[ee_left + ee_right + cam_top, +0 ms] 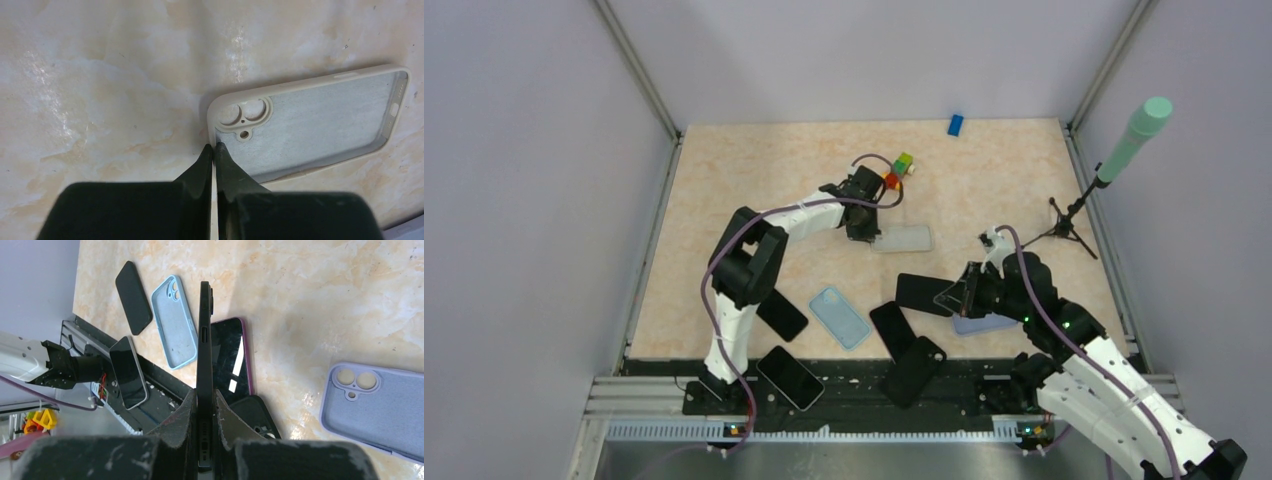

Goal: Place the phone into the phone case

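Left gripper (214, 150) found clenched on the camera-end rim of the beige case (320, 120), which lies flat toward the far middle, apparently to steady or shift it, while the right gripper (202, 405) clamps the black phone (204, 340) edge-on at the near right, beside the lilac case (385, 415), seemingly held ready for seating

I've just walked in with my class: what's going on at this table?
The left gripper pinches the corner rim of a cream case lying open side up on the table. The right gripper holds a black phone edge-on, beside a lavender case. No phone is in the cream case yet.
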`<state>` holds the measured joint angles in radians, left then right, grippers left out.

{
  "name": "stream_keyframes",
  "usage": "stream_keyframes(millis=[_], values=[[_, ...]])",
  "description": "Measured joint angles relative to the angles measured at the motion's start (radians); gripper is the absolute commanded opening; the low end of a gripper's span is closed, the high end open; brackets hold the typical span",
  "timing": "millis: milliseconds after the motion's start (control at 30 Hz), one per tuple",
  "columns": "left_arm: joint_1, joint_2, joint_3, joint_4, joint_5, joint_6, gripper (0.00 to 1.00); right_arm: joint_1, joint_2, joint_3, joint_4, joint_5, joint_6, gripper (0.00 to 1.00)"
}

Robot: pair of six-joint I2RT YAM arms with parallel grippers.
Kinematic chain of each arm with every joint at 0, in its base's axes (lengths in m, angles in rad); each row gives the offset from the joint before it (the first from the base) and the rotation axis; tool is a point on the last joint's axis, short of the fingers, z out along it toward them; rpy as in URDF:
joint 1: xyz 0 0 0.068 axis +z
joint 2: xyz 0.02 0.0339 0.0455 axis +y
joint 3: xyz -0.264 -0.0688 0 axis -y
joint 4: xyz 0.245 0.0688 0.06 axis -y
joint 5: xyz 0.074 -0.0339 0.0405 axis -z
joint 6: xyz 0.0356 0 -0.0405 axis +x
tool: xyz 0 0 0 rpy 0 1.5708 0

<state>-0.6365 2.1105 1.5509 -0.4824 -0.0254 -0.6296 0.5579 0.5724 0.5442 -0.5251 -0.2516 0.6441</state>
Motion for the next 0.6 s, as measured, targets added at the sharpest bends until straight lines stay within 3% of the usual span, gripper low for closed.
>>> stream_keyframes(millis=[167, 600], values=[[-0.009, -0.021, -0.031, 0.018, -0.024, -0.004, 0.00, 0.000, 0.000, 0.000, 0.002, 0.000, -0.005, 0.00], [-0.043, -0.269, -0.390, 0.079, 0.016, -0.095, 0.00, 0.000, 0.034, -0.010, 0.045, -0.008, -0.005, 0.00]])
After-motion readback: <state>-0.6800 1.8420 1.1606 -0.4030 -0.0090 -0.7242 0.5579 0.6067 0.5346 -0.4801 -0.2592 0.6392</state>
